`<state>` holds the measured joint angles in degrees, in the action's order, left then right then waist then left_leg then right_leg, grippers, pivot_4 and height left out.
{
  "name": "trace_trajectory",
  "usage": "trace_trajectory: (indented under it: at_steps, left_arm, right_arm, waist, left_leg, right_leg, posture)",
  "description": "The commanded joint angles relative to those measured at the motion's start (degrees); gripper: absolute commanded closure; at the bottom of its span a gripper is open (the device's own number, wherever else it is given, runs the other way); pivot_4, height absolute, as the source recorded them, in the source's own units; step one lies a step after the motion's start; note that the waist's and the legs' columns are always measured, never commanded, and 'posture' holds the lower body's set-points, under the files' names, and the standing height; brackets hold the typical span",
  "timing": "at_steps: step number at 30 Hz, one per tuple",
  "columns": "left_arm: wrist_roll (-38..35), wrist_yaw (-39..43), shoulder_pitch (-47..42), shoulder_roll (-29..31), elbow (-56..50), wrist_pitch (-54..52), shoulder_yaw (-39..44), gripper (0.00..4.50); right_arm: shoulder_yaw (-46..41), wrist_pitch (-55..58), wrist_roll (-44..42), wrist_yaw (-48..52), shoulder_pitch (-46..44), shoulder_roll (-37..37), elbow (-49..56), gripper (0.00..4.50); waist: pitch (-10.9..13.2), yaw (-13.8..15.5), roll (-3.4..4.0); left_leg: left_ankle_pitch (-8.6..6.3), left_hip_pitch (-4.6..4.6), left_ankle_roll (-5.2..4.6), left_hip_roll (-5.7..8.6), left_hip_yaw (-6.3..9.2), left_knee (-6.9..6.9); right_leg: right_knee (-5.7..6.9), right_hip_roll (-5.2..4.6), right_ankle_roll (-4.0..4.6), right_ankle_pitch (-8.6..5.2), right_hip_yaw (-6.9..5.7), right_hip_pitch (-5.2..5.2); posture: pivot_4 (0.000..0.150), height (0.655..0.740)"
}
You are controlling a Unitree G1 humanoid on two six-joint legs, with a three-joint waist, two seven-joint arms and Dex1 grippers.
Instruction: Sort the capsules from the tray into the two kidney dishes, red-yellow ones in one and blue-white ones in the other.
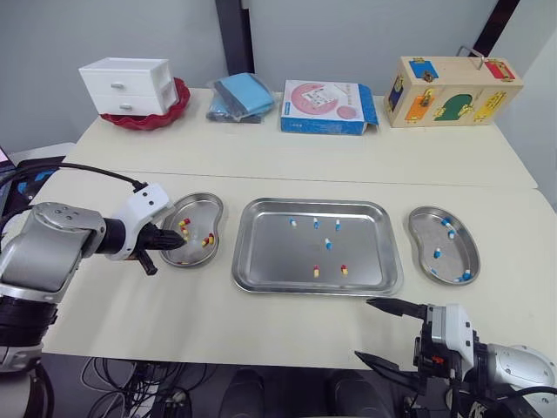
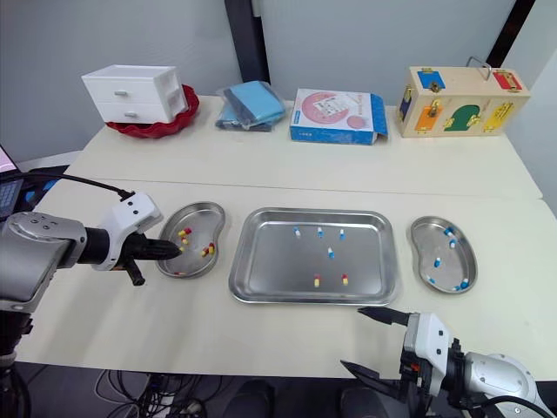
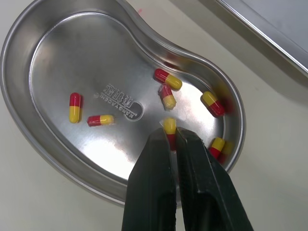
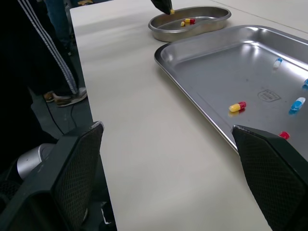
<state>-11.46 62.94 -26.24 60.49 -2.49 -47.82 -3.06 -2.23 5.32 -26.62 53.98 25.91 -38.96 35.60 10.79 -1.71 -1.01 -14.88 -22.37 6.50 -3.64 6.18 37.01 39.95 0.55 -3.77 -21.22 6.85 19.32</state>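
Two red-yellow capsules (image 1: pixel 316 271) lie toward 6 o'clock in the tray (image 1: pixel 270 257), and four blue-white capsules (image 1: pixel 328 243) are spread from its centre toward 12 o'clock. At the tray's 9 o'clock sits the left kidney dish (image 1: pixel 198 212), with several loose red-yellow ones inside. At the tray's 3 o'clock the right kidney dish (image 1: pixel 425 228) has blue-white ones in it. The left gripper (image 3: pixel 169 135) hangs over the left dish's 8 o'clock side, its fingers (image 3: pixel 155 163) drawn narrow and pinching a held capsule (image 3: pixel 169 126): the yellow end pokes out past the tips and the red end is clamped between them. The right gripper (image 1: pixel 365 328) sits at the tray's 5 o'clock, over the near edge of the tabletop (image 1: pixel 261 157), its fingers spread wide and well apart from the capsules.
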Motion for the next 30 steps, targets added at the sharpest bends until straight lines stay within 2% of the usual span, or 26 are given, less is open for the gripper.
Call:
trace_trajectory:
  at_steps: [1, 6, 11, 20, 21, 30]
  left_arm:
    - [0.1, -0.6, -1.5, -0.1, 0.2, 1.3, 0.1, 4.47]
    - [0.4, -0.2, -1.6, 0.1, 1.1, 2.5, -0.7, 4.47]
    - [0.4, 0.1, -2.0, 0.4, 1.8, 3.0, -1.2, 3.06]
    - [0.8, 0.4, -2.1, 0.6, 2.6, 3.7, -1.6, 0.15]
    - [0.8, 0.4, -2.2, 0.6, 2.7, 3.8, -1.7, 0.02]
    - [0.8, 0.8, -2.6, 0.5, 3.5, 4.3, -2.0, 0.02]
  right_arm:
    - [-1.4, -1.5, -1.1, -0.6, -0.5, 1.1, 0.5, 0.0]
    - [-1.4, -1.8, -0.8, -0.3, -0.5, 1.5, 0.3, 0.0]
    - [-1.3, -2.2, -0.7, -0.1, -0.3, 1.6, 0.0, 0.0]
    - [-1.2, -2.6, -0.6, 0.0, -0.7, 1.8, -0.4, 0.0]
    - [-1.1, -2.6, -0.5, 0.0, -0.7, 1.9, -0.4, 0.0]
    - [-1.1, -2.6, -0.6, 0.2, -0.8, 1.9, -0.3, 0.0]
  waist:
    - [0.0, 0.0, 0.0]
    - [0.0, 0.0, 0.0]
    - [0.0, -0.1, 0.0]
    - [0.0, 0.0, 0.0]
    - [0.0, -0.1, 0.0]
    - [0.0, 0.0, 0.0]
  left_leg:
    - [0.0, -0.01, 0.0, 0.0, 0.0, 0.0]
    - [0.0, 0.0, 0.0, 0.0, -0.01, -0.01]
    - [0.0, 0.0, 0.0, 0.0, 0.0, 0.0]
    - [0.0, -0.01, 0.0, 0.0, -0.01, 0.0]
    - [0.0, -0.01, 0.0, 0.0, -0.01, 0.0]
    - [0.0, -0.01, 0.0, 0.0, -0.01, 0.0]
  right_leg:
    - [0.0, 0.0, 0.0, 0.0, -0.01, 0.0]
    - [0.0, 0.0, 0.0, 0.0, 0.0, 0.0]
    - [0.0, 0.0, 0.0, 0.0, 0.0, 0.0]
    - [0.0, 0.0, 0.0, 0.0, 0.0, 0.01]
    - [0.0, 0.0, 0.0, 0.0, 0.0, 0.01]
    - [0.0, 0.0, 0.0, 0.0, 0.0, 0.01]
  posture:
    - [0.15, 0.74]
    - [0.15, 0.74]
    - [0.15, 0.74]
    - [0.15, 0.74]
    - [0.15, 0.74]
    - [0.15, 0.74]
